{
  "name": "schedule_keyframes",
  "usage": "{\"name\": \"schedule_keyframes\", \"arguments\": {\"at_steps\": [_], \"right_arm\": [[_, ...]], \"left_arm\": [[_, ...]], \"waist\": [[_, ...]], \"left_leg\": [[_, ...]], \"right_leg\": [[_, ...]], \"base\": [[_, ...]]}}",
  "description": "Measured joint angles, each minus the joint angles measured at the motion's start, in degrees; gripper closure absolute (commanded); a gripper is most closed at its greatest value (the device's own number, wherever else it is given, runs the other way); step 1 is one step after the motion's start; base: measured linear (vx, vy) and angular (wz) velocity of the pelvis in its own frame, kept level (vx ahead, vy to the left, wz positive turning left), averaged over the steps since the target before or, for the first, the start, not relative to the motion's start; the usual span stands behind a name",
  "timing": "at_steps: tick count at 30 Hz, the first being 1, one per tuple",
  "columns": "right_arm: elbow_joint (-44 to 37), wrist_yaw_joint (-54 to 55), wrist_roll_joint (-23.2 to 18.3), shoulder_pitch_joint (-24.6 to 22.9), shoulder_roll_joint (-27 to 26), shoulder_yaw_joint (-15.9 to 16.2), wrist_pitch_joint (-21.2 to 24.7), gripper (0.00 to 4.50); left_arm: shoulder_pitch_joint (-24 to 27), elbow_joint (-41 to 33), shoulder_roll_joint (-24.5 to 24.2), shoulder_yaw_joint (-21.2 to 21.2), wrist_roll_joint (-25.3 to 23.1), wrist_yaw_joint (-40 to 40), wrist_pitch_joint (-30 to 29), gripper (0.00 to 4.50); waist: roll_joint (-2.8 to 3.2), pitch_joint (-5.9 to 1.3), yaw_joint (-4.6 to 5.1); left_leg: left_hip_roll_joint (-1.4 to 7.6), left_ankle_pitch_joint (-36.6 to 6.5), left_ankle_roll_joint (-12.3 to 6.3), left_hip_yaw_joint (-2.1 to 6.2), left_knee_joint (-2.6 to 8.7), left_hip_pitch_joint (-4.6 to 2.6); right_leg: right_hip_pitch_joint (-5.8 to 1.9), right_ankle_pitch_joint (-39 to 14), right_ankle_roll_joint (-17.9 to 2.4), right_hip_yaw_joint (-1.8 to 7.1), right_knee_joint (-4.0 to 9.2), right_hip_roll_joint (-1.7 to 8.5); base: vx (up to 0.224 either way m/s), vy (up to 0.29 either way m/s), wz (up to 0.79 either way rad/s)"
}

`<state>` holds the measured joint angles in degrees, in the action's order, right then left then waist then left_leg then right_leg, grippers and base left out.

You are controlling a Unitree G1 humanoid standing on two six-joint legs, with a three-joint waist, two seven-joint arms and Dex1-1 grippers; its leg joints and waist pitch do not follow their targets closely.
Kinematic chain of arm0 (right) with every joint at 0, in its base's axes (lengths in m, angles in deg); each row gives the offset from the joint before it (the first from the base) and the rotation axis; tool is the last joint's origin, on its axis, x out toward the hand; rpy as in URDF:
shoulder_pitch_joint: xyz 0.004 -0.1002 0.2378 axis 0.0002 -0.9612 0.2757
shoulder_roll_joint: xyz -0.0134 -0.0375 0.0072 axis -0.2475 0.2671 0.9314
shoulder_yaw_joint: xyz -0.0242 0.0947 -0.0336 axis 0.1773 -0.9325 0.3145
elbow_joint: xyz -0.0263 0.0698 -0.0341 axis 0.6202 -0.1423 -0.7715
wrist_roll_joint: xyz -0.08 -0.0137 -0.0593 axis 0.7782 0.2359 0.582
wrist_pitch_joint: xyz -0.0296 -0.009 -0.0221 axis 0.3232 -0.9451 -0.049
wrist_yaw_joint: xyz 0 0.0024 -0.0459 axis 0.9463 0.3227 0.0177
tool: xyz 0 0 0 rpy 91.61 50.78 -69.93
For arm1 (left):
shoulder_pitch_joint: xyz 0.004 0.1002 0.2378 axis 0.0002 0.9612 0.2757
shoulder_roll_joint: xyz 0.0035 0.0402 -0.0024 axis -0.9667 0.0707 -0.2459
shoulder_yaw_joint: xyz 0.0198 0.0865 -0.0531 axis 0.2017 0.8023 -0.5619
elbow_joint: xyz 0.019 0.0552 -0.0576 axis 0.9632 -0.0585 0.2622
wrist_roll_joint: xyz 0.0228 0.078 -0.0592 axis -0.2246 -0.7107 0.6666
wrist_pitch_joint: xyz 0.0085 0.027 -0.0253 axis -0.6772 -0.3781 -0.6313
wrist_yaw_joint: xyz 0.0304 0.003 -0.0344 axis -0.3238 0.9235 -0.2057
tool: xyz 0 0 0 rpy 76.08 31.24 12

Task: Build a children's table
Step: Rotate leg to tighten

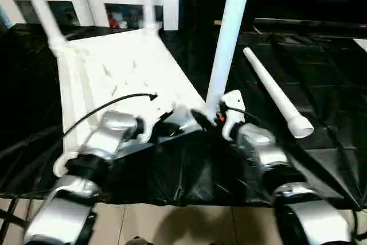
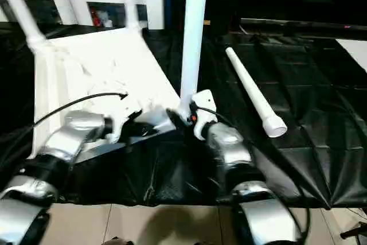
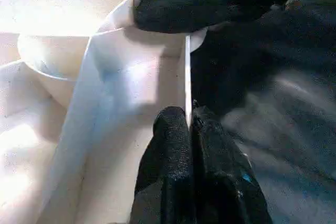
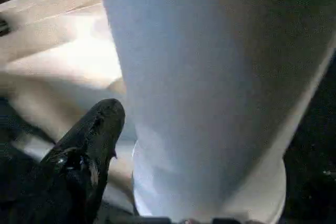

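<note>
Two white tapered tube legs (image 1: 41,11) stand in far sockets of the upturned white plastic ribbed tabletop (image 1: 123,70) on black sheeting (image 1: 321,78). Left claw (image 3: 189,129) pinches its near rim. Right claw (image 1: 211,120) opens beside the third upright leg (image 1: 229,32) at the near corner socket; fourth leg (image 1: 275,93) lies apart.

Head stereo pair looks down over forearms — wrist cameras close on tabletop (image 3: 131,93) corner.

A thick white leg (image 4: 210,87) stands upright, its flared base (image 4: 210,192) seated on the pale tabletop (image 4: 63,51). One black finger (image 4: 92,140) of the right hand rests just beside the leg's base.
</note>
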<state>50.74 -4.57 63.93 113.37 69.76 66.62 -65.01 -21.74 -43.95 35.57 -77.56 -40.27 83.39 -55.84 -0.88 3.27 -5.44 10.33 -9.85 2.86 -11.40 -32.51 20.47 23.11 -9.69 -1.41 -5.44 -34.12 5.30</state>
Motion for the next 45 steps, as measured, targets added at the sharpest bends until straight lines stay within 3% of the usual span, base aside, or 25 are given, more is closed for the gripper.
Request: {"name": "schedule_keyframes", "arguments": {"at_steps": [5,10,17,23,27,31,38,40,45], "right_arm": [[-3.8,-15.0,-0.1,-1.5,3.7,3.9,0.4,0.57],[-6.1,-24.0,-0.6,-2.0,5.6,6.1,2.4,0.91],[-7.2,-27.8,-0.5,-2.1,6.0,7.3,3.5,1.56],[-8.8,-27.9,-0.7,-3.1,5.7,7.1,4.9,1.65],[-7.5,-18.0,-0.5,-3.5,3.3,4.4,4.8,1.66],[-4.0,1.7,0.3,-1.9,-0.5,0.1,4.4,1.69],[-0.4,26.7,1.6,0.2,-5.6,-3.6,2.4,1.69],[0.3,28.7,1.7,0.2,-6.1,-3.9,0.5,1.14],[0.9,28.1,1.5,0.2,-6.6,-4.6,-1.1,0.66]], "left_arm": [[0.8,-0.1,-3.4,0.5,1.9,8.1,1.2,4.50],[1.2,0.0,-5.2,1.1,2.2,13.6,2.5,4.50],[1.1,0.5,-6.3,1.6,2.3,16.6,3.9,4.50],[1.1,0.9,-6.5,1.5,2.4,17.1,3.9,4.50],[0.3,2.4,-5.3,0.7,1.6,11.7,3.3,4.50],[-1.8,3.5,-0.9,0.1,-0.1,1.7,0.1,4.50],[-2.5,2.3,5.8,-0.2,-2.3,-10.7,-3.5,4.50],[-2.4,2.0,6.2,-0.2,-2.3,-11.4,-3.6,4.50],[-1.9,1.0,6.3,-0.2,-2.3,-11.4,-3.5,4.50]], "waist": [[-0.01,0.01,-0.73],[-0.08,0.05,-1.37],[-0.17,0.09,-1.95],[-0.19,0.08,-2.31],[-0.25,0.05,-2.39],[-0.66,0.20,-0.87],[-0.58,0.05,-0.26],[-0.54,0.03,-0.37],[-0.49,0.07,-0.35]], "left_leg": [[0.01,0.0,-0.01,-0.01,-0.09,0.08],[0.03,0.0,-0.01,-0.01,-0.13,0.09],[0.03,0.0,-0.01,-0.02,-0.14,0.10],[0.04,0.0,-0.01,-0.02,-0.14,0.08],[0.08,0.1,0.10,-0.02,-0.15,-0.18],[0.07,0.2,0.25,0.00,-0.18,-0.33],[0.00,0.2,0.25,0.00,0.02,-0.38],[0.00,0.2,0.25,-0.01,0.13,-0.35],[-0.01,0.2,0.24,-0.02,0.14,-0.25]], "right_leg": [[0.04,0.0,0.0,-0.01,0.00,0.00],[0.02,0.0,0.0,-0.01,-0.01,0.00],[0.02,0.0,0.0,-0.01,-0.01,0.01],[0.02,0.0,0.0,-0.01,-0.01,0.01],[-0.10,0.0,-0.1,-0.01,-0.11,0.00],[-0.16,0.0,0.1,0.00,-0.04,0.00],[-0.19,0.0,0.1,0.03,-0.01,0.01],[-0.15,-0.1,0.2,0.02,-0.02,0.01],[-0.07,0.1,-0.1,0.01,0.01,0.01]], "base": [[0.000,0.000,0.00],[0.000,0.000,0.00],[0.000,0.000,0.00],[0.000,0.000,0.00],[0.000,0.000,0.00],[0.000,0.000,0.00],[0.000,0.000,0.00],[0.000,0.000,0.00],[0.000,0.000,0.00]]}}
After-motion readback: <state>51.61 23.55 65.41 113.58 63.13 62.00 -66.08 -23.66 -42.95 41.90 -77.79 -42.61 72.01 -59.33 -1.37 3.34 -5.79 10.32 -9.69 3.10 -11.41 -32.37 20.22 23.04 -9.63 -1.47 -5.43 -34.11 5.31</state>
